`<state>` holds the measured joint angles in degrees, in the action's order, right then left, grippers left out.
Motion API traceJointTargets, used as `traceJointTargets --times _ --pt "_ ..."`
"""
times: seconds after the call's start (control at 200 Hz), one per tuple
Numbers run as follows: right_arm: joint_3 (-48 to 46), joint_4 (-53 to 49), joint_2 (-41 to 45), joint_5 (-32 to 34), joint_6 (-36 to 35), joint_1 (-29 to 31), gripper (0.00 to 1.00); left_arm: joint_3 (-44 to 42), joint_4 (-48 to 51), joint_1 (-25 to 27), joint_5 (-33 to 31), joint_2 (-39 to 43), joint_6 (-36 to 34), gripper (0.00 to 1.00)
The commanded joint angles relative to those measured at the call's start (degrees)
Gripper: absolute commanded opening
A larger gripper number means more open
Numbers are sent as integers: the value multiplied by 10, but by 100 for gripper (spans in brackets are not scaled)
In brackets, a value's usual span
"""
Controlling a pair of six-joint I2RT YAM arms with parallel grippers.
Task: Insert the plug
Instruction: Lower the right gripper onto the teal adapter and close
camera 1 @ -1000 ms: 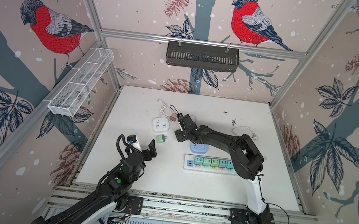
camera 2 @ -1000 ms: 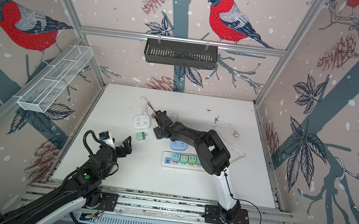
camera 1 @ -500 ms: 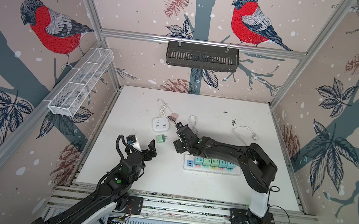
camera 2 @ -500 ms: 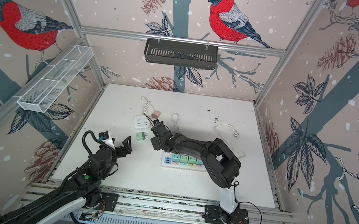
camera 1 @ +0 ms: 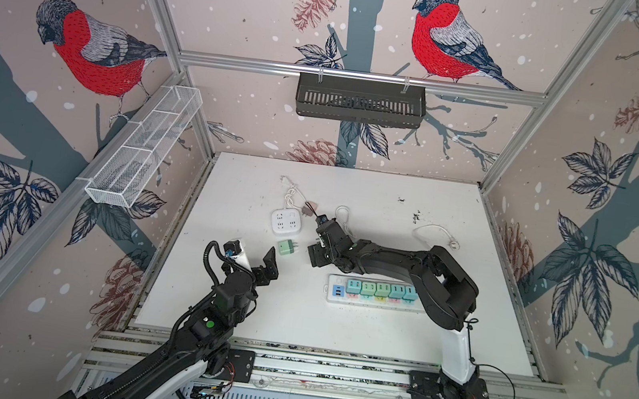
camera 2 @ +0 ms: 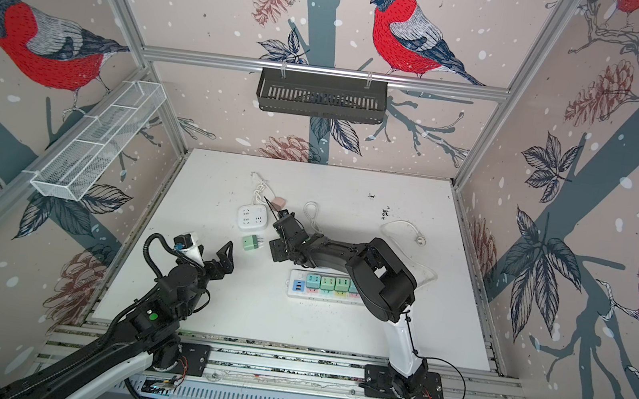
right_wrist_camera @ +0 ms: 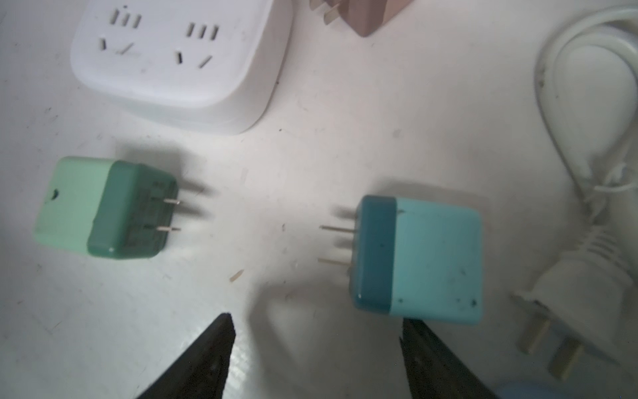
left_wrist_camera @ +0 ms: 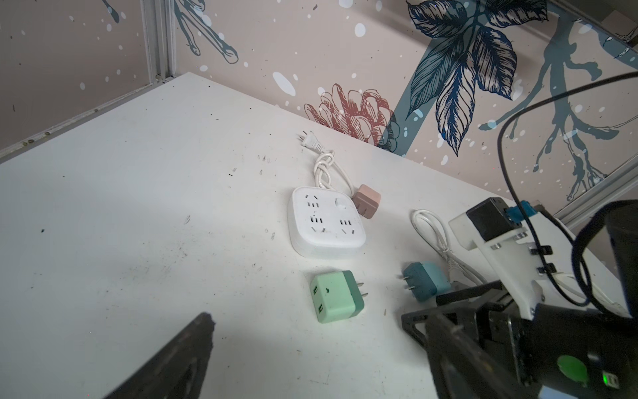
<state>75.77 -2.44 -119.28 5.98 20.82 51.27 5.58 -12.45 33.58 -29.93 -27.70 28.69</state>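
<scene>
A blue plug [right_wrist_camera: 417, 259] lies on its side on the white table, prongs towards a green plug [right_wrist_camera: 103, 207]; the left wrist view shows both, blue plug [left_wrist_camera: 426, 281] and green plug [left_wrist_camera: 336, 297]. My right gripper [right_wrist_camera: 316, 328] hangs open just above the table, nothing between its fingers; one fingertip [right_wrist_camera: 411, 328] is close to the blue plug's edge. In both top views the right gripper [camera 1: 316, 246] [camera 2: 281, 241] hides the blue plug. The power strip [camera 1: 375, 303] holds several coloured plugs. My left gripper [camera 1: 255, 261] [left_wrist_camera: 307, 331] stays wide open and empty, short of the green plug [camera 1: 285, 246].
A white square socket block [camera 1: 283, 221] [right_wrist_camera: 172, 58] with a knotted cord sits behind the green plug, with a pink plug [camera 1: 309, 209] beside it. A white corded plug [right_wrist_camera: 566, 311] lies next to the blue plug. A loose white cable [camera 1: 435, 232] lies at the back right.
My right gripper has come forward from the pink plug and now covers the blue plug in both top views; its jaws have widened a little. The left arm has not moved.
</scene>
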Motion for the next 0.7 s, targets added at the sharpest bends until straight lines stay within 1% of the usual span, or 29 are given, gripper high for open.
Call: traceJointTargets --times 0.0,0.13,0.355,0.47,0.61,0.695 --pt "22 9 -19 -10 5 -8 79 0 5 1 -1 1 8 95" --pt "74 -13 -61 -21 0 -21 79 0 5 1 -1 1 8 95" --pt "161 -61 -123 8 -7 -27 77 0 6 1 0 4 9 95" --pt "174 -71 -134 27 -12 -26 74 0 6 0 0 4 8 95" --pt "170 -77 -132 43 -16 -24 63 0 6 0 0 4 10 95" --pt "160 -78 -125 51 -19 -20 62 0 6 0 0 4 10 95"
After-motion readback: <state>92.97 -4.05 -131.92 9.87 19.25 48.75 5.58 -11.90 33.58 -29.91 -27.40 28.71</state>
